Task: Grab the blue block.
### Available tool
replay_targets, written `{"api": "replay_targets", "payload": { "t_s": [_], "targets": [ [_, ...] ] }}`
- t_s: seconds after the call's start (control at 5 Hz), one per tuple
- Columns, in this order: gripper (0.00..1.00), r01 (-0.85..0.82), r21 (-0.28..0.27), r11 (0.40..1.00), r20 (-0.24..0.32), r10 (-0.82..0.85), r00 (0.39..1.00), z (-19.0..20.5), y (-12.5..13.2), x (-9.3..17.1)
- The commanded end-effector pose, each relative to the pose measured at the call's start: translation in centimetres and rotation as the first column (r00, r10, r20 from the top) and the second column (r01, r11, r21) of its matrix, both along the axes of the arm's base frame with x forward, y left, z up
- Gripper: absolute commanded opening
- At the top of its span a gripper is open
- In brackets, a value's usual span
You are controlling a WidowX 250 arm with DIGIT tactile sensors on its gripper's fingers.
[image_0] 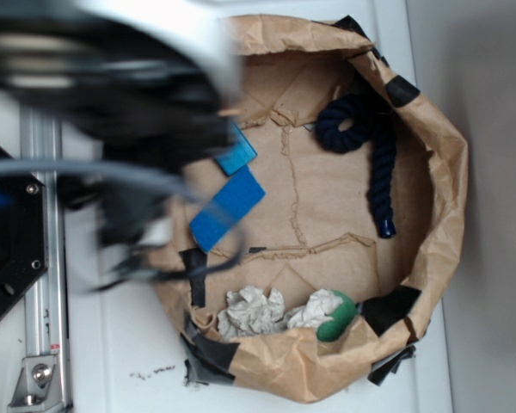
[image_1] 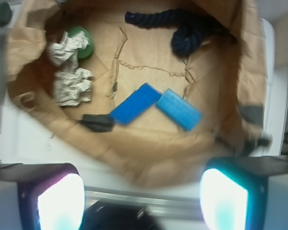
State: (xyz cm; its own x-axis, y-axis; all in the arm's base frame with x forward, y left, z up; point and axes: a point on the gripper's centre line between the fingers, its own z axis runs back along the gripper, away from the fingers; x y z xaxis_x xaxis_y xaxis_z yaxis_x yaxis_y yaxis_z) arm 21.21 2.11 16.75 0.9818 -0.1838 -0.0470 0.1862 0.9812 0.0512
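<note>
Brown paper bag holds blue block, cyan block, rope.

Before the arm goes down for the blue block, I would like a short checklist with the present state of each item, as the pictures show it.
1. Blue block visible and lying flat on the paper: ok.
2. Told apart from the lighter cyan block: ok, but their ends meet at a corner, so aim with care.
3. Top of the blue block free: ok, nothing lies on it.
4. Gripper with jaws open and empty: ok, the two pads stand wide apart.
5. Gripper over the block: not ok, the block sits further into the paper bag.
6. Rope and crumpled paper away from the block: ok.
</note>
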Motion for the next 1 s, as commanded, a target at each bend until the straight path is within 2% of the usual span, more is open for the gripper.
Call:
{"api": "replay_targets", "payload": {
  "t_s": [0.0, 0.2, 0.4, 0.6, 0.8],
  "targets": [
    [1.00, 0.320, 0.079, 0.944, -0.071, -0.315, 0.946, -5.9, -1.0, 2.8],
    [1.00, 0.386, 0.103, 0.917, -0.108, -0.375, 0.920, -9.4, 0.7, 2.7],
    [1.00, 0.453, 0.096, 0.886, -0.167, -0.434, 0.885, -11.9, 3.0, 2.6],
    [1.00, 0.539, 0.105, 0.836, -0.200, -0.513, 0.835, -12.6, 4.1, 1.1],
    [1.00, 0.585, 0.128, 0.801, -0.222, -0.551, 0.804, -12.9, 4.0, 0.0]
  ]
}}
